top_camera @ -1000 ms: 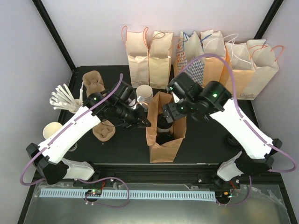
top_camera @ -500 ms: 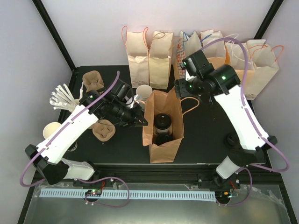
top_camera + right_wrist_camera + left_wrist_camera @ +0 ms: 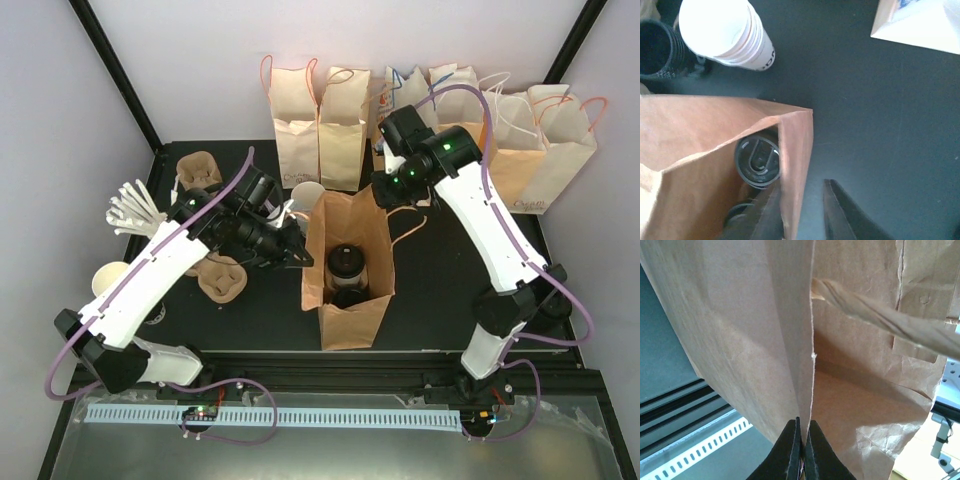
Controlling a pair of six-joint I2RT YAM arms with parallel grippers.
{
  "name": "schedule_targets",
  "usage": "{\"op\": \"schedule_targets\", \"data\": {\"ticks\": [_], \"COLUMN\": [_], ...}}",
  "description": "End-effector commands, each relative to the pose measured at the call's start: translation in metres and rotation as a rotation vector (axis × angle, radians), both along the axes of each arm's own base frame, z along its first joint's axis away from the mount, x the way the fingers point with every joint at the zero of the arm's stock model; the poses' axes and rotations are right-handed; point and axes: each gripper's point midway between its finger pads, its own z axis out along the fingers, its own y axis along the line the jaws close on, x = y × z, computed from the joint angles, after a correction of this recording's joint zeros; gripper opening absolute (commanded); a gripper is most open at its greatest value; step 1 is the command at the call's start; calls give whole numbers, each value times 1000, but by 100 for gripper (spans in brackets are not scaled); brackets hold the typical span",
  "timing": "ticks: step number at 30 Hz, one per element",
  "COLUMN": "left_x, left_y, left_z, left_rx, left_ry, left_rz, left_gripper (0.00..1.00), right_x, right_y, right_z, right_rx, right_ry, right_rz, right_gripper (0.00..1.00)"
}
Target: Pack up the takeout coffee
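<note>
The takeout coffee (image 3: pixel 345 262) stands inside the open brown paper bag (image 3: pixel 345 322) at the table's middle; its black lid (image 3: pixel 757 161) and part of its pale side show. A second dark round lid (image 3: pixel 347 297) lies nearer in the same bag. My left gripper (image 3: pixel 298 255) is shut on the bag's left wall (image 3: pixel 740 340), its fingers (image 3: pixel 790 450) pinching the paper edge. My right gripper (image 3: pixel 385 195) hovers at the bag's far right corner. Its jaws (image 3: pixel 802 187) are narrow but apart, one finger over the bag's inside and one outside the wall (image 3: pixel 797 150).
A row of paper bags (image 3: pixel 320 130) lines the back. A stack of white cups (image 3: pixel 725 30) and black lids (image 3: pixel 655 50) stand just behind the open bag. Cup carriers (image 3: pixel 222 278), white utensils (image 3: pixel 140 210) and a lone cup (image 3: pixel 112 280) sit at left.
The right gripper rose out of the bag without the coffee and drew back to its far right corner, its jaws narrowing. The left gripper kept hold of the bag wall.
</note>
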Motion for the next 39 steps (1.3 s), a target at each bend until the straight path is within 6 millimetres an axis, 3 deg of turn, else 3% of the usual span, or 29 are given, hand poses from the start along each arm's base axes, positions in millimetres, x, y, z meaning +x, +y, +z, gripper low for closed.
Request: {"op": "schedule_targets", "data": {"ticks": [1, 2, 3, 7, 13, 16, 19, 29, 33, 39], "left_x": [4, 7, 10, 29, 56, 58, 54, 31, 21, -6], "left_y": [-3, -4, -6, -11, -25, -30, -35, -54, -64, -78], "left_z": [13, 15, 19, 35, 69, 71, 68, 53, 50, 41], "left_rx": [-16, -14, -15, 3, -24, -35, -37, 33, 45, 113], "left_ry": [-45, -57, -76, -168, -324, -372, -419, -572, -608, -702], "left_rz": [-60, -70, -83, -115, -150, -203, -282, -493, -545, -685], "left_gripper": [1, 1, 2, 1, 2, 1, 2, 2, 1, 2], "right_x": [-8, -11, -14, -38, -90, -112, -131, -175, -188, -191], "right_y": [4, 2, -2, -13, -36, -45, -49, -50, -48, -48], "right_z": [-3, 3, 10, 30, 21, 10, -4, -24, -22, -4], "right_rx": [29, 37, 46, 99, 276, 333, 367, 531, 616, 650], "right_ry": [38, 21, 3, -67, -133, -135, -122, -149, -168, -267], "right_rz": [9, 2, -7, -24, -114, -145, -134, -49, -16, 55], "right_gripper": [13, 4, 2, 1, 1, 1, 1, 2, 1, 1]}}
